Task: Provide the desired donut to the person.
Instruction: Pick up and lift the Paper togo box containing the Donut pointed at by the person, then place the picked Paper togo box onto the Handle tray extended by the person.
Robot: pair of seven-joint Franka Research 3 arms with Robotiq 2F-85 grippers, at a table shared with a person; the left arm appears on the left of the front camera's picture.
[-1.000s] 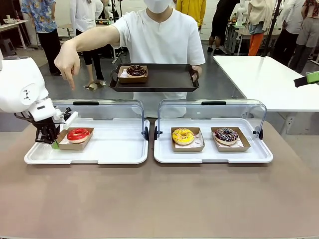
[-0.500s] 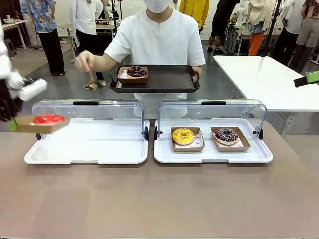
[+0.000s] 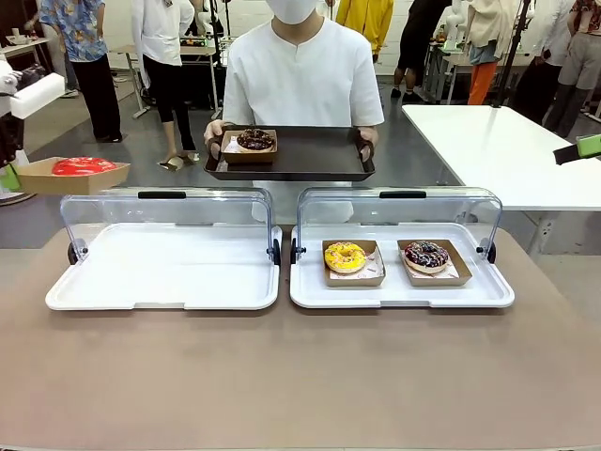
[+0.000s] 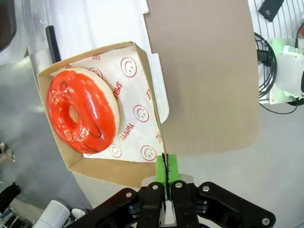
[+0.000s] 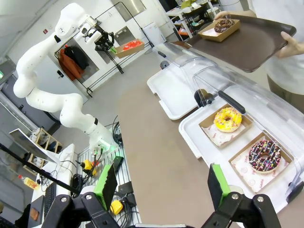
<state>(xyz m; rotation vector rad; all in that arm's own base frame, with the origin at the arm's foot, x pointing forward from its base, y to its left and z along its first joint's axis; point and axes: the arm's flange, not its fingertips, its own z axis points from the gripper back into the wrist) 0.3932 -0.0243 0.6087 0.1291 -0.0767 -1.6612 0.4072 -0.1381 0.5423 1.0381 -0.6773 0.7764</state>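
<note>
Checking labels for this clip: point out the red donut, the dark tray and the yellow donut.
red donut (image 4: 97, 114): left wrist view, glaze beside the hole.
dark tray (image 3: 315, 150): front view, bare floor.
yellow donut (image 3: 333, 256): front view, ring left of hole.

A grey floor (image 3: 399, 160) lies beyond the brown table (image 3: 300, 376), with a white table (image 3: 507, 150) at right.
</note>
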